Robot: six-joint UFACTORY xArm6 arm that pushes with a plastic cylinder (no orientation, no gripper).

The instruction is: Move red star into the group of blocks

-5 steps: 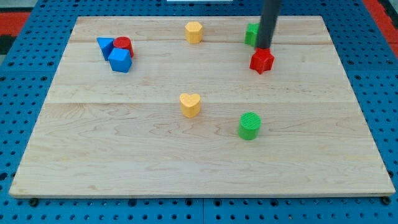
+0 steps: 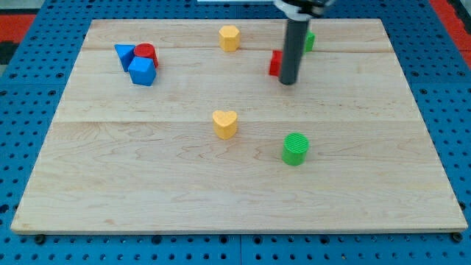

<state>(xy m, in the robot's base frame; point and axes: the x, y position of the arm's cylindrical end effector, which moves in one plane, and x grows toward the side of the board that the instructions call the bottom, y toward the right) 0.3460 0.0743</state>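
Note:
The red star [image 2: 275, 63] lies in the upper right part of the wooden board [image 2: 147, 177], mostly hidden behind my rod. My tip [image 2: 288, 82] is down on the board at the star's right side, touching or almost touching it. The group of blocks is at the upper left: a blue triangle [image 2: 124, 53], a red cylinder [image 2: 147, 53] and a blue cube [image 2: 142, 71], all pressed together. The star is far to the right of this group.
A yellow hexagon-like block [image 2: 229, 37] sits near the top edge. A green block [image 2: 309, 40] peeks out behind the rod at the top right. A yellow heart [image 2: 225, 124] is mid-board and a green cylinder [image 2: 295, 149] lies below right of it.
My rod moved left and down. The red star slid left and slightly up, from just in front of the rod to its left side. The other blocks have not moved.

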